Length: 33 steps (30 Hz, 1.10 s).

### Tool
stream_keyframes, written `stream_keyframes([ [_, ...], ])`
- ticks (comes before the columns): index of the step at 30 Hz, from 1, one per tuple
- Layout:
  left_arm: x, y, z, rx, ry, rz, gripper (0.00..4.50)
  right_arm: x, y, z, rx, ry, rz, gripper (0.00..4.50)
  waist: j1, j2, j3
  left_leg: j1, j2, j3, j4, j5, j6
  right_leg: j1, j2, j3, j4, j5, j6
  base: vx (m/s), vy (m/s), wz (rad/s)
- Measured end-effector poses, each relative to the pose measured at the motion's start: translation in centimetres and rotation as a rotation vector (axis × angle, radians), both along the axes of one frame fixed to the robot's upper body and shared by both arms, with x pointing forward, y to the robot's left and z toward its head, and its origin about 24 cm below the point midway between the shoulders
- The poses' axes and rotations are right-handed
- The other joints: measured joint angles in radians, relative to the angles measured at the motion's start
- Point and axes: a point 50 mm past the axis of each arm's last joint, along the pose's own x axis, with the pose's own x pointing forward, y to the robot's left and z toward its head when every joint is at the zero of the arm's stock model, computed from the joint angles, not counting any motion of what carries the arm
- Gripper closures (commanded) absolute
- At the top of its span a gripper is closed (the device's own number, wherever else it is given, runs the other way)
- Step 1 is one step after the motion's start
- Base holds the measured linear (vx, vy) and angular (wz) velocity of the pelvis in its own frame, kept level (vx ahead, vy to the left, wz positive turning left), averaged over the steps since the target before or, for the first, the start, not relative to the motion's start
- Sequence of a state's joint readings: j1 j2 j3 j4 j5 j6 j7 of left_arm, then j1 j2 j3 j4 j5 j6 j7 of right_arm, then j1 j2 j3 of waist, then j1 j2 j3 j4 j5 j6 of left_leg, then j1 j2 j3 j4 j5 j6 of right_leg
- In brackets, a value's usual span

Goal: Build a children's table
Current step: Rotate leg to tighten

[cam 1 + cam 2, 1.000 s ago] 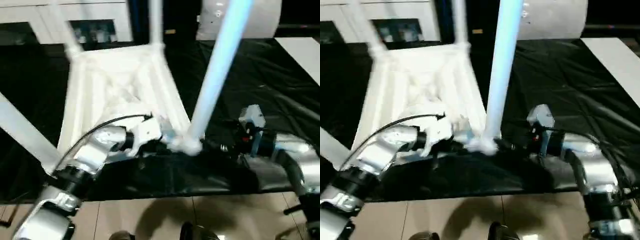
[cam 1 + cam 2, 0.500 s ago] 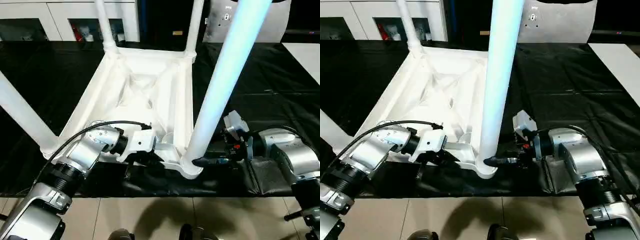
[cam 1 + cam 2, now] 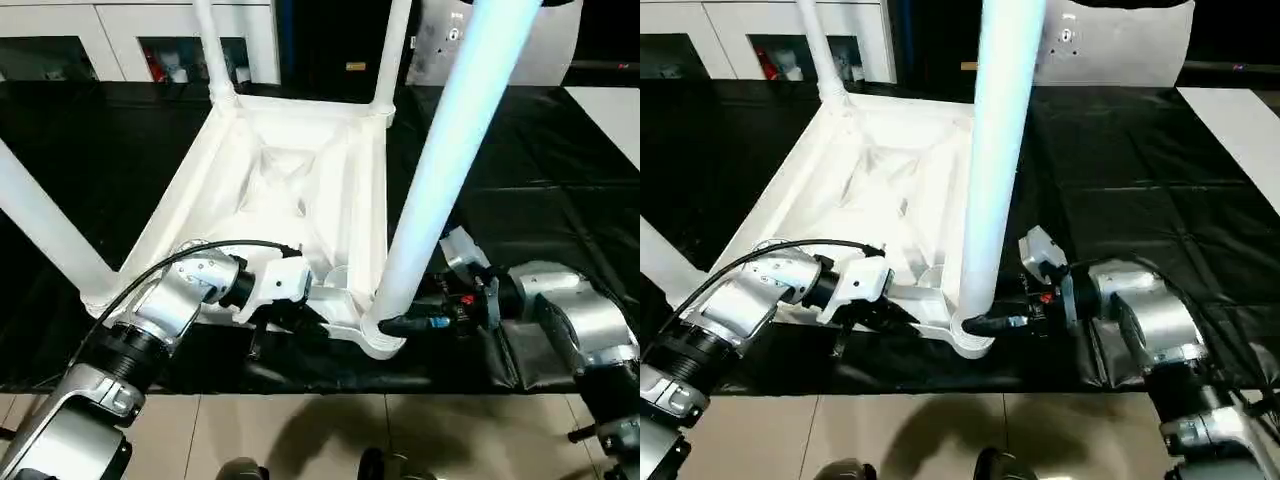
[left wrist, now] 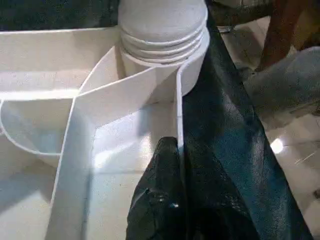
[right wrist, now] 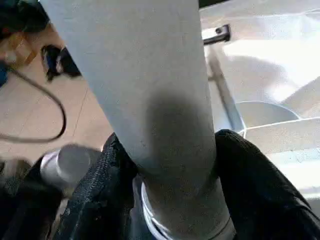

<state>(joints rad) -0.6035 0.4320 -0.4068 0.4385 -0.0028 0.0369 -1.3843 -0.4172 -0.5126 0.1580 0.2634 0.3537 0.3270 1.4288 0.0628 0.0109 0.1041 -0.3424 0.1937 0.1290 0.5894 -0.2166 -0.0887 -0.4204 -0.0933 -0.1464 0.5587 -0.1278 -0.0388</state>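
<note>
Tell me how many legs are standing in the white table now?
4: near right leg, its base between the right claw fingers; near left leg; far left leg; far right leg. All stand in corner sockets.

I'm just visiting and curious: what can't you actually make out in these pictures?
- Tops of the legs: cut off by the eye views' upper edge.
- Table top's upper face: it lies upside down.
- Near leg's thread depth in the corner socket: hidden inside.

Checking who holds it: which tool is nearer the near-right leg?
Right: the right tool straddles the near-right leg at its base; the left tool holds the top's rim beside its socket.
</note>
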Motion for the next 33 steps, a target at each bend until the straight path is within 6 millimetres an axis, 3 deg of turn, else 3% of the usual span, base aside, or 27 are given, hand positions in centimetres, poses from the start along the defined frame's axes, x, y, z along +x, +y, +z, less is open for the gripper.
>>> stream_keyframes([
  [4,0.7,0.2,-0.1,-0.02,0.004,0.152,4.5,0.1,0.8,-0.6,0.03,-0.033,-0.194,2.41,-0.008,0.0,0.0,0.002,0.001,0.002,-0.001,0.002,-0.009,0.002,0.0,0.0,0.0,0.0,0.0,0.0,0.0,0.0],
  [9,1.5,-1.2,-0.4,-0.059,-0.016,0.373,4.5,1.7,1.7,-0.9,0.019,-0.106,-0.527,2.47,-0.061,0.001,0.0,0.003,0.001,0.002,-0.001,0.002,-0.012,0.006,0.001,-0.009,-0.017,0.0,0.001,0.0,0.0,0.0],
  [12,1.8,-2.6,-0.5,-0.077,-0.023,0.497,4.5,2.7,2.5,-0.8,0.017,-0.113,-0.713,2.5,-0.081,0.006,-0.001,0.002,0.001,0.001,-0.002,0.002,-0.012,0.01,0.001,-0.012,-0.028,0.0,0.001,0.0,0.0,0.0],
  [15,2.2,-4.3,-0.5,-0.104,-0.034,0.628,4.5,3.6,3.3,-0.6,-0.007,-0.128,-0.89,2.51,-0.09,0.009,0.0,0.001,0.0,0.002,-0.002,0.002,-0.011,0.013,0.0,-0.012,-0.037,0.0,0.001,0.0,0.0,0.0],
  [18,2.4,-5.7,-0.4,-0.116,-0.054,0.701,4.5,4.3,3.9,-0.3,-0.034,-0.154,-1.018,2.51,-0.093,0.012,-0.002,-0.002,0.0,0.002,-0.004,0.001,-0.008,0.013,-0.001,-0.012,-0.046,0.0,0.001,0.0,0.0,0.0],
  [19,2.5,-6.0,-0.4,-0.12,-0.059,0.715,4.5,4.3,4.1,-0.3,-0.034,-0.167,-1.045,2.17,-0.093,0.013,-0.003,-0.004,-0.001,0.003,-0.005,0.0,-0.006,0.013,-0.001,-0.01,-0.046,0.001,0.002,0.0,0.0,0.0],
  [22,2.5,-6.1,-0.3,-0.121,-0.069,0.714,4.5,4.4,4.2,-0.4,-0.026,-0.186,-1.063,1.79,-0.087,0.013,-0.003,-0.004,-0.002,0.004,-0.004,-0.001,0.002,0.011,-0.001,-0.004,-0.042,0.003,0.004,0.0,0.0,0.0],
  [24,2.4,-6.2,-0.2,-0.121,-0.078,0.709,4.5,4.2,4.2,-0.5,-0.012,-0.197,-1.058,1.78,-0.082,0.012,-0.004,-0.005,-0.004,0.005,-0.003,-0.002,0.006,0.007,-0.002,0.0,-0.032,0.003,0.003,0.029,-0.009,0.03],
  [26,2.4,-6.2,0.0,-0.12,-0.087,0.699,4.5,4.1,4.0,-0.5,-0.003,-0.212,-1.041,1.44,-0.079,0.011,-0.004,-0.005,-0.005,0.005,-0.004,-0.003,0.006,0.001,-0.002,0.003,-0.021,0.005,0.003,0.0,0.0,0.0],
  [33,2.2,-4.6,0.1,-0.104,-0.12,0.602,4.5,3.3,1.7,-0.2,-0.011,-0.251,-0.833,0.86,-0.056,0.01,-0.004,-0.007,-0.001,0.005,-0.004,-0.002,0.007,-0.015,0.002,0.005,0.001,0.001,0.0,0.0,0.0,0.0],
])
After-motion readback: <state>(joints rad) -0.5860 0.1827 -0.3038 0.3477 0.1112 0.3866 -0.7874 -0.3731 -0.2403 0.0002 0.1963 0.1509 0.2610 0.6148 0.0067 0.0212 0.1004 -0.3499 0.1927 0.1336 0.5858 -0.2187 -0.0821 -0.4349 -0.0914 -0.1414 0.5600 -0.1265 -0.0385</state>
